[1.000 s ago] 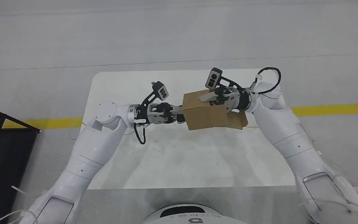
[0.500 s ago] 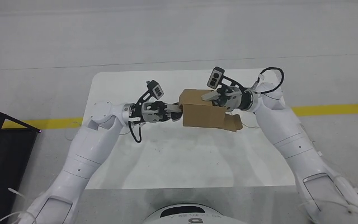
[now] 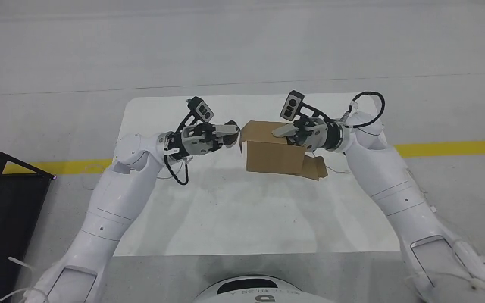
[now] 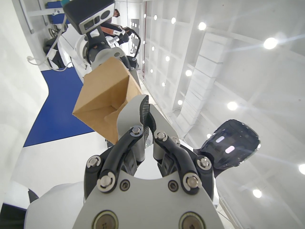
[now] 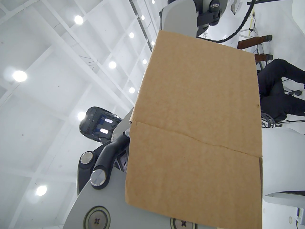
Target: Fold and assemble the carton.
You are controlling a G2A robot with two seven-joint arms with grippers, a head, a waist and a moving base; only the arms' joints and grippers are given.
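Observation:
A brown cardboard carton [image 3: 276, 155] hangs above the white table [image 3: 227, 220], partly folded into a box shape. My right gripper [image 3: 286, 130] is shut on its upper panel near the far edge. The carton's broad side [image 5: 195, 110] hides the right fingers in the right wrist view. My left gripper [image 3: 229, 133] is shut with nothing between its fingertips, just off the carton's left end. In the left wrist view its fingers [image 4: 129, 115] sit pressed together beside a loose end flap [image 4: 112, 122] of the carton [image 4: 104, 91]. A second flap [image 3: 317, 165] hangs at the right end.
The table's near half lies bare below the carton. A black frame [image 3: 19, 197] stands on the floor off the table's left side. A yellow floor line [image 3: 447, 148] runs behind both arms.
My left gripper has drawn back from the carton's left end, moving left and toward the far side. The carton has shifted slightly farther back in the right gripper.

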